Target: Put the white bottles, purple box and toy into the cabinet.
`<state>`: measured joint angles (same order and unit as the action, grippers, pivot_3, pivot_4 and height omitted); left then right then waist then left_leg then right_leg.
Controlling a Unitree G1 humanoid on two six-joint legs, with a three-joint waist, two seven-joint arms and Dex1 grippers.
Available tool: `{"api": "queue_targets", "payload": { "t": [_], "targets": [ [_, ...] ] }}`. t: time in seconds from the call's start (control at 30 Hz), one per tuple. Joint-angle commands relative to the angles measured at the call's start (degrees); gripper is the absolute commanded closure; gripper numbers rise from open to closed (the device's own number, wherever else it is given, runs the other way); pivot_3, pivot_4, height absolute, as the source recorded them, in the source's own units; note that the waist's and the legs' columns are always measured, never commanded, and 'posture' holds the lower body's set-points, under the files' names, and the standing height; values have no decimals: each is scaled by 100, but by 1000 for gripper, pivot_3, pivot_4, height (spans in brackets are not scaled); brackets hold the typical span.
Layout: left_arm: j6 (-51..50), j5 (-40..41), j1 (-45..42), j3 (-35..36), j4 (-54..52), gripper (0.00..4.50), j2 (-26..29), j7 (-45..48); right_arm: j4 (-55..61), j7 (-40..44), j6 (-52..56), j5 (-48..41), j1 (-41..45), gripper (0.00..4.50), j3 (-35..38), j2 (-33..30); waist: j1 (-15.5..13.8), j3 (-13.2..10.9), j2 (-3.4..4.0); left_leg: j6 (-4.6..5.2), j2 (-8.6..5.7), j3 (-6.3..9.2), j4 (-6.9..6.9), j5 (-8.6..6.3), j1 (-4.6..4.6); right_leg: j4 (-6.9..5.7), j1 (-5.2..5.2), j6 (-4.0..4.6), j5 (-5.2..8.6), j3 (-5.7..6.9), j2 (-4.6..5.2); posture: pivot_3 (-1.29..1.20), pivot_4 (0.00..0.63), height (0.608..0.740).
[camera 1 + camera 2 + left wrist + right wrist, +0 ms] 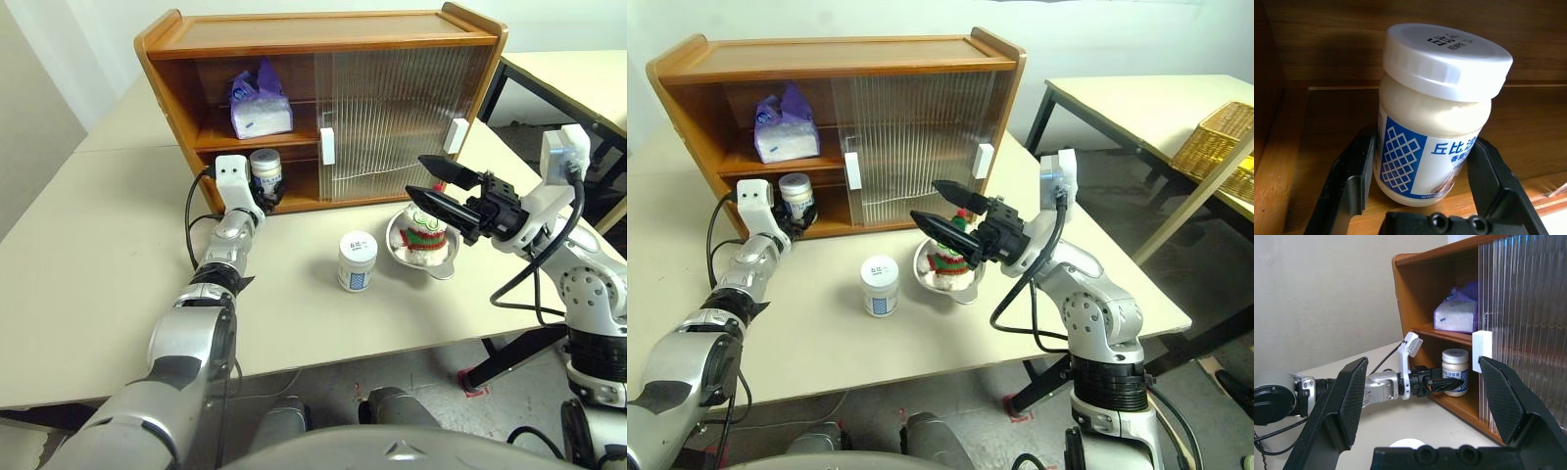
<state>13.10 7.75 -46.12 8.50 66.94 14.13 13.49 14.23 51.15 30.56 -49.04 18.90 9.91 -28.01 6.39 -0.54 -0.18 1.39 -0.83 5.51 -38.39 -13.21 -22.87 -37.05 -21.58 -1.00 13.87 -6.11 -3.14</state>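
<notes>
Left gripper (pixel 1425 196) clasps a white jar (pixel 1437 122) on the lower shelf of the cabinet (pixel 323 44). Purple tissue pack (pixel 260 103): upper shelf, at 12 o'clock from that jar. Right gripper (pixel 431 186), spread wide and empty, hovers over the toy (pixel 423 233) in its bowl (pixel 397 245); second jar (pixel 357 260) at the bowl's 9 o'clock.

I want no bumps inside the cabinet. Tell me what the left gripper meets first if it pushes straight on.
The white jar standing between the left gripper's fingers on the cabinet's bottom shelf; behind it, probably the back panel.
</notes>
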Motion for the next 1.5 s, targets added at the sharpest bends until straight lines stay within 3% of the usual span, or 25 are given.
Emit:
{"api": "queue_targets", "payload": {
  "t": [0.03,0.13,0.53,0.93,1.07,1.4,1.5],
  "targets": [
    [141,-110,-214,28,179,1084,-73,-87,70,9,33,-5,-20,0,21,-63,0,0,0,0,-1,-1,0,0,0,2,0,-2,0,1,1,-202,0,740],
    [226,-103,-249,48,209,16,-119,-28,64,14,35,-10,-15,0,23,-81,0,-1,-1,0,-4,-2,-1,0,-2,13,4,-9,-3,3,2,-202,0,740],
    [579,264,381,315,-706,16,-168,598,32,15,54,-16,32,0,-36,-48,2,0,-1,1,-12,-7,0,-1,0,19,7,-14,-6,19,0,-178,0,740],
    [-388,436,2289,282,-3530,16,-220,363,-52,70,56,1,110,0,-94,-4,-19,0,1,-2,-26,-25,0,-3,2,44,22,-11,-8,31,-2,-166,5,740],
    [-629,457,2303,330,-3587,931,-254,195,-46,76,66,-5,109,0,-85,-7,-73,-2,0,-3,-19,9,1,-3,1,49,21,1,-15,22,4,-156,10,740],
    [-403,205,1169,434,-1974,4477,-263,-492,-62,89,63,4,136,0,-74,-24,-122,-2,0,-5,17,26,7,-5,2,51,17,10,-21,-38,10,-161,5,740],
    [-271,118,889,412,-1472,4477,-259,-658,-45,84,68,-4,130,0,-65,-31,-121,-2,0,-4,16,22,15,-5,2,56,14,4,-23,-48,9,-161,5,740]
  ]
}}
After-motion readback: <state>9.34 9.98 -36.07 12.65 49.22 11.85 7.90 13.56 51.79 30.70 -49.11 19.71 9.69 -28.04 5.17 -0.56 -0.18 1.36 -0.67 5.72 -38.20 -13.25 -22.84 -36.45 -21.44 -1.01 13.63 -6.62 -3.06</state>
